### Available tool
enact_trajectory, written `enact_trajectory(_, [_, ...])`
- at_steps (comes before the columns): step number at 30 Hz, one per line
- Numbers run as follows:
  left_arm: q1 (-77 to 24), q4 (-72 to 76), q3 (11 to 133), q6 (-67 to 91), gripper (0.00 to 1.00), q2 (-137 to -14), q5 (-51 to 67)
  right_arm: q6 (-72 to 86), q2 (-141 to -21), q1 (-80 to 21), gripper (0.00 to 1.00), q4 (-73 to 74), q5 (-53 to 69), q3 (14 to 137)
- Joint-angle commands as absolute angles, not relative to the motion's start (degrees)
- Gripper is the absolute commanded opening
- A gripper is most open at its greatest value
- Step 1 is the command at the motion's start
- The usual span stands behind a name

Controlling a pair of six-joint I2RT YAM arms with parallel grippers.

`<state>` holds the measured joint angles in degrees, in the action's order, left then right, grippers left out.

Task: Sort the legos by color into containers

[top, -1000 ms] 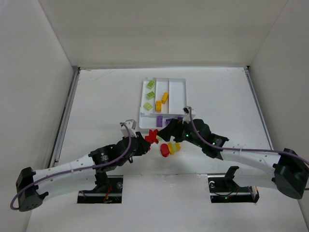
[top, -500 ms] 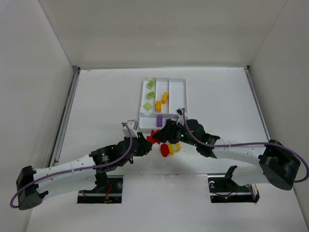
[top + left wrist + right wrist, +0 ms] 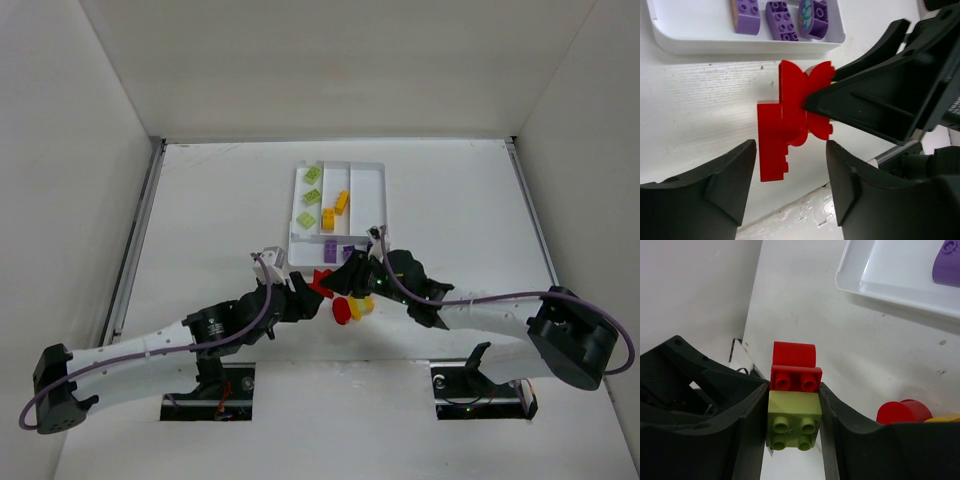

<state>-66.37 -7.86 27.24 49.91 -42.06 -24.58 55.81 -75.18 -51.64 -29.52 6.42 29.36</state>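
Note:
My right gripper (image 3: 794, 388) is shut on a light green lego (image 3: 794, 421) that is joined to a red lego (image 3: 795, 367) sticking out past its fingertips. In the left wrist view that red lego (image 3: 782, 130) hangs well above the table, and my left gripper (image 3: 791, 155) stands open around its lower end, with a gap on each side. From above, both grippers meet at the red lego (image 3: 322, 281), just in front of the white tray (image 3: 368, 192). The tray holds light green legos (image 3: 312, 176), orange legos (image 3: 335, 210) and purple legos (image 3: 781, 20) in separate sections.
A loose red round lego (image 3: 342, 311) and a yellow lego (image 3: 359, 305) lie on the table right beside the right gripper (image 3: 341, 275). The tray's near wall (image 3: 740, 45) is just beyond the left gripper (image 3: 303, 296). White walls enclose the table.
My right gripper moved left and closed on the green lego joined to the red one. My left gripper, shut on that red lego before, has opened and let go.

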Motion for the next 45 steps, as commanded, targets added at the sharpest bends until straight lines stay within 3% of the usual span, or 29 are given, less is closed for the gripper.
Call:
enact_trajectory(1, [-66.1, -3.6, 27.7, 49.5, 0.58, -39.5, -24.8, 56.4, -74.7, -50.6, 0.37, -35.1, 6.2, 29.2])
enact_trajectory(9, [-63.5, 2.1, 22.6, 51.6, 0.63, -33.1, -24.2, 59.6, -73.5, -45.7, 0.37, -38.4, 11.8, 28.3])
enact_trajectory(14, [-58.1, 15.0, 19.2, 53.9, 0.64, -32.3, -19.9, 63.5, -72.7, -42.0, 0.36, -41.5, 18.4, 28.8])
enact_trajectory(24, [-48.4, 43.4, 16.4, 61.4, 0.62, -47.6, -4.2, 70.3, -70.3, -34.4, 0.35, -49.3, 26.7, 25.1])
enact_trajectory(45, [-46.5, 47.4, 15.6, 62.8, 0.53, -51.2, -0.7, 79.5, -78.0, -30.2, 0.35, -65.1, 33.3, 23.6])
